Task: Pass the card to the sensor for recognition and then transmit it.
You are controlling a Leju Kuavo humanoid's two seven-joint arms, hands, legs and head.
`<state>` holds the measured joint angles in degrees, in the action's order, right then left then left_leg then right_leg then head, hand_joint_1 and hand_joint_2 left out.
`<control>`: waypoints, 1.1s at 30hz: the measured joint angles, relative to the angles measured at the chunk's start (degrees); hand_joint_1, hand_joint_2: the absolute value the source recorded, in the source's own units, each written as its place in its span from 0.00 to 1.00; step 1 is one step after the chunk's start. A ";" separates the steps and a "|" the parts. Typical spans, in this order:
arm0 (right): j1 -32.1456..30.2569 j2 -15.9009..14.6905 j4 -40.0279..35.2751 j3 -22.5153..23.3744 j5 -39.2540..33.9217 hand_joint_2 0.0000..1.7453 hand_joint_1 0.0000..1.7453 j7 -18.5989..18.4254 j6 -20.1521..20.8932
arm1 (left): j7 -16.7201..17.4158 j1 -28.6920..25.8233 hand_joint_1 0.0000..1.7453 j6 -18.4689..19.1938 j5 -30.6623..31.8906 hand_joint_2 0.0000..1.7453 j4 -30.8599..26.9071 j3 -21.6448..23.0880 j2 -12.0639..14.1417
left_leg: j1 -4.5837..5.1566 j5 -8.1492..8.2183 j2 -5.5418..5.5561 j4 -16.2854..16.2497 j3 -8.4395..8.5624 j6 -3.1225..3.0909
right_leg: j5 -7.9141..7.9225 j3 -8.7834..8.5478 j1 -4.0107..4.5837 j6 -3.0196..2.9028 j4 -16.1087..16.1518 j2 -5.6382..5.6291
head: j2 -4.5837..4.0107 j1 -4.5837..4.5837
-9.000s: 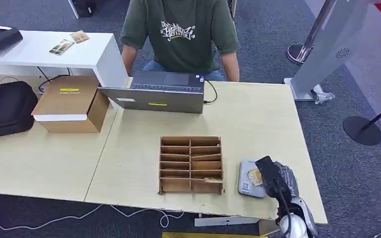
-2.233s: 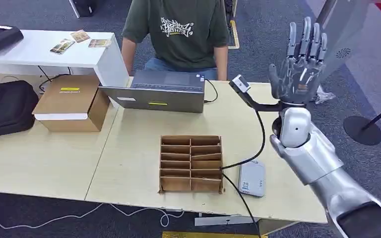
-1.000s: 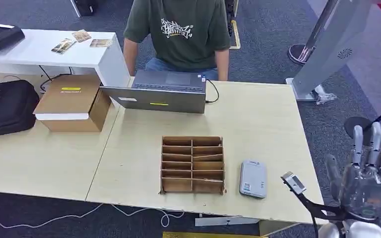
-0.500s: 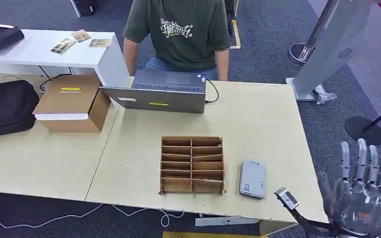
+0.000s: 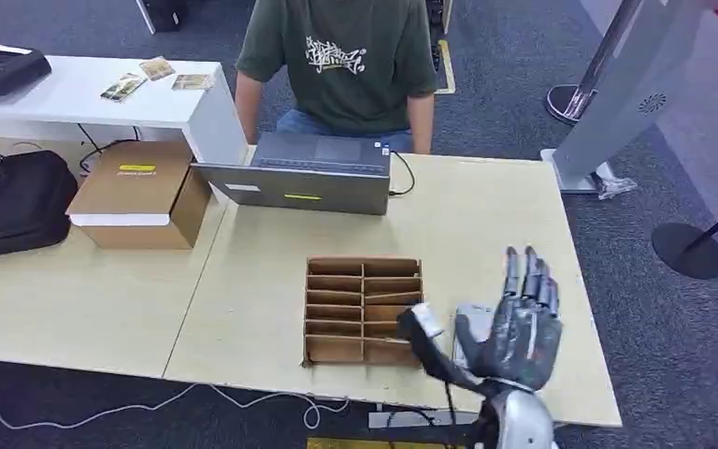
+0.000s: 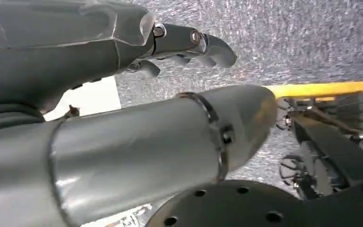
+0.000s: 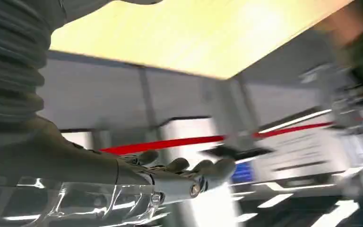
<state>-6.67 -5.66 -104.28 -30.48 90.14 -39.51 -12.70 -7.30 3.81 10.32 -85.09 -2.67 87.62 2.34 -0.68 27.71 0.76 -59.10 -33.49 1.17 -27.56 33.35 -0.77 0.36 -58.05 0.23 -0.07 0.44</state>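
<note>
The right hand (image 5: 519, 327) spreads its dark, glossy fingers (image 5: 530, 281) apart, empty, beside a slotted cardboard rack (image 5: 363, 311) on the pale wooden tabletop (image 5: 486, 224). The left hand (image 6: 123, 42) holds nothing, fingers loosely apart.

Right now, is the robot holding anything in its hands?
No. The right hand is raised over the table with its fingers spread and nothing in them. The left hand hangs over the floor, holding nothing.
</note>
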 joint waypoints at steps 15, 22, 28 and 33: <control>-1.46 0.44 1.16 -3.15 0.00 1.00 0.00 13.41 2.97 | 0.09 0.01 0.00 -0.22 -1.16 0.00 0.35 0.02 -0.39 | 0.01 0.16 -0.10 0.02 0.03 0.03 | -0.08 -0.03 0.03 -0.08 -0.01 -0.09 | 0.00 -0.07; -1.47 0.83 1.42 -2.85 0.00 1.00 0.00 13.30 3.67 | 0.09 0.00 0.00 -0.17 -1.86 0.00 0.46 0.02 -0.48 | 0.00 0.16 -0.10 0.02 0.04 0.04 | -0.08 -0.03 0.04 -0.09 -0.01 -0.09 | 0.00 -0.04; -1.73 0.90 1.99 -3.83 0.00 1.00 0.00 13.10 5.94 | 0.33 0.00 0.00 0.11 -2.58 0.00 0.46 0.00 -0.46 | 0.00 0.16 -0.10 0.02 0.03 0.03 | -0.09 -0.02 0.04 -0.09 -0.01 -0.10 | 0.00 -0.04; -2.55 2.87 3.04 -3.57 0.00 1.00 0.00 16.39 10.06 | 1.11 -0.01 0.00 0.13 -3.17 0.00 0.46 0.00 -0.44 | 0.00 0.16 -0.10 0.02 0.03 0.03 | -0.09 -0.02 0.04 -0.09 -0.01 -0.10 | 0.00 -0.04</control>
<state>-9.22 -2.80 -101.24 -34.05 90.14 -23.12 -2.64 -6.19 3.80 10.45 -88.26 -2.21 87.62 1.90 -0.68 27.88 0.66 -59.09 -33.46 1.20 -27.66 33.33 -0.73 0.27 -58.06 0.13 -0.07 0.39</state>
